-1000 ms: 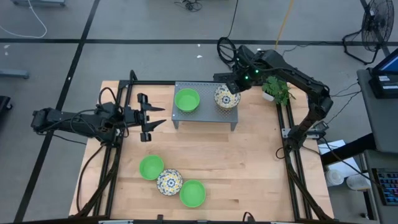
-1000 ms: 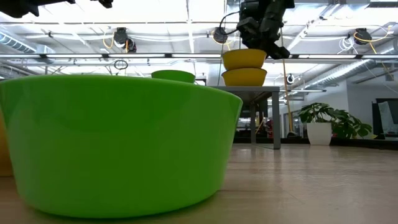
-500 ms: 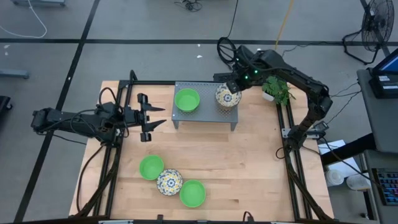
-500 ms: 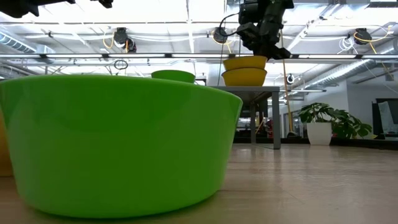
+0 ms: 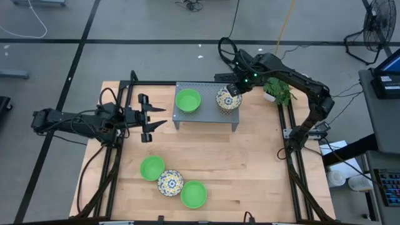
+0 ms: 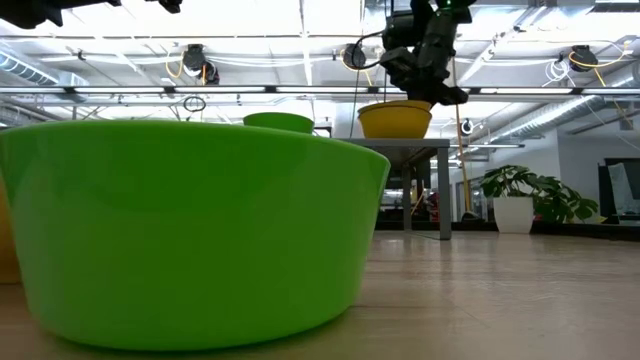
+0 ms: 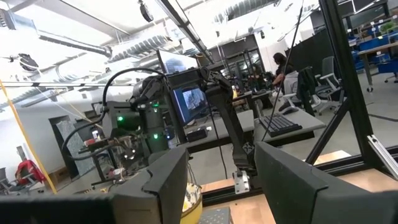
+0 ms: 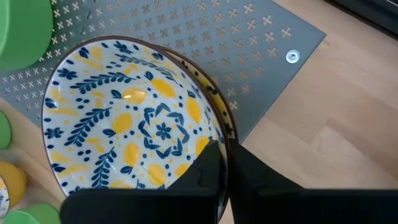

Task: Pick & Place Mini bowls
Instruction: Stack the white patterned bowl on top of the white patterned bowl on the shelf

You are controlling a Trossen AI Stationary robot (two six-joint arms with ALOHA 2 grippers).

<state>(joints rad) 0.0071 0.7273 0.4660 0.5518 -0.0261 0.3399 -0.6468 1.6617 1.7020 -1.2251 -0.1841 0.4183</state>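
A grey perforated stand at the table's far side bears a green mini bowl and a floral mini bowl. In the low view the floral bowl sits nested in a second one, whose rim shows just outside it. My right gripper is above the floral bowl's far edge, shut on its rim. Two green bowls and a floral one rest on the table near its near edge. My left gripper hovers open left of the stand. My right gripper pinches the upper floral bowl's rim at its far side, one finger inside the bowl and one outside. The fingers come slanting down from above and the far side. The bowl sits upright, nested in the floral bowl under it on the stand.
A small potted plant stands at the table's far right corner, close to my right arm. A green bowl fills the low view's foreground. Bare wood lies between the stand and the near bowls. Black frame rails run along both table sides.
My right gripper has moved down, still shut on the floral bowl's rim. The bowl, held clear above the other floral bowl a second ago, has come down into it and now sits nested. My left arm has kept still.
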